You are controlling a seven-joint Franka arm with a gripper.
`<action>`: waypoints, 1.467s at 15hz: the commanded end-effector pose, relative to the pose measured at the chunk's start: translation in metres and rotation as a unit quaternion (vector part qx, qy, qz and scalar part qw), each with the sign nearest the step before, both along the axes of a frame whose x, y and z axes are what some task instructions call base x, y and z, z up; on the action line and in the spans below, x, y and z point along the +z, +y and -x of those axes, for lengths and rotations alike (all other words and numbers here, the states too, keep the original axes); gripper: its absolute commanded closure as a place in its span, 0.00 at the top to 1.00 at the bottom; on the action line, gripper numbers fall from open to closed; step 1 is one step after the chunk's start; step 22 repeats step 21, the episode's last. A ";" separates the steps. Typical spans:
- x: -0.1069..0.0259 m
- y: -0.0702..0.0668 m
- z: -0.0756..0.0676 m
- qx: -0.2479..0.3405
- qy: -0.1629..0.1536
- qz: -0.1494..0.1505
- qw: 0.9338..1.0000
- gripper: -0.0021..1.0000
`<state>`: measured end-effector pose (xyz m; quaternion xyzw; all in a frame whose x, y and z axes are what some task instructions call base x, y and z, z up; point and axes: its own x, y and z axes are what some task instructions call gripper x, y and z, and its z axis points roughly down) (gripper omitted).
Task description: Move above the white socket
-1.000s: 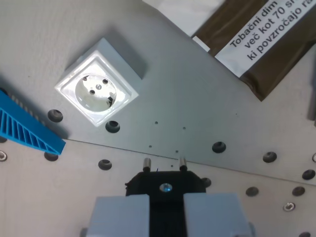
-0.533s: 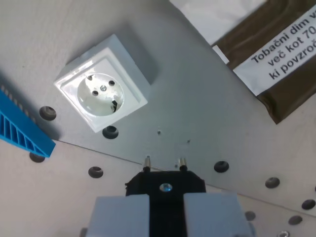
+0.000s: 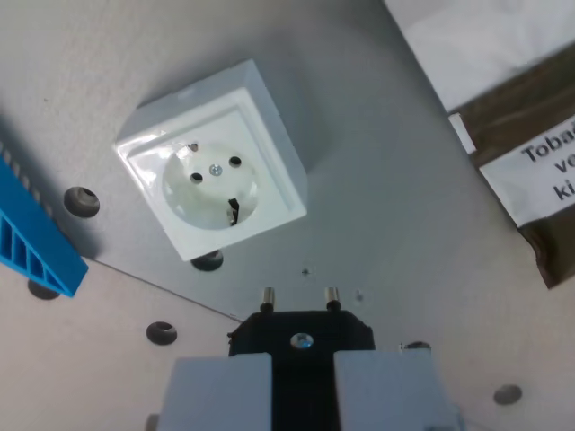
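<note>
The white socket (image 3: 214, 184) sits in the upper left of centre of the frame, a square block resting on the grey metal plate (image 3: 377, 206), its round face with two pin holes and a centre screw turned at an angle to the frame edges. At the bottom centre the gripper (image 3: 301, 373) pinches a black plug (image 3: 301, 337) between its two pale grey fingers (image 3: 220, 391), which are pressed against the plug's sides; the two metal pins (image 3: 299, 296) point up the frame toward the socket but lie below and to the right of it, clear of its lower edge. A blue ribbed plastic piece (image 3: 31, 238) lies at the left edge, near the socket's lower left corner, and a brown packet with a white label (image 3: 530, 180) fills the upper right, well apart from the socket. To do this step well, the plug's pins should be brought over the middle of the round recess, which from here means travelling up and left in the frame. Since the pin holes sit on a slanted line while the pins sit level in the frame, I judge a wrist turn will be needed so the two lines agree. Height should be held so the pins stay clear of the socket's raised rim, and the path should keep away from the blue piece.
</note>
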<state>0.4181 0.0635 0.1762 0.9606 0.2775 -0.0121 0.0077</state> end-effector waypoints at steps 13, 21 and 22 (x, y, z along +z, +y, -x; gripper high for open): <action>-0.058 0.019 0.018 0.151 -0.053 -0.002 0.987 0.00; -0.071 0.024 0.022 0.140 -0.057 0.002 0.989 0.00; -0.071 0.024 0.022 0.140 -0.057 0.002 0.989 0.00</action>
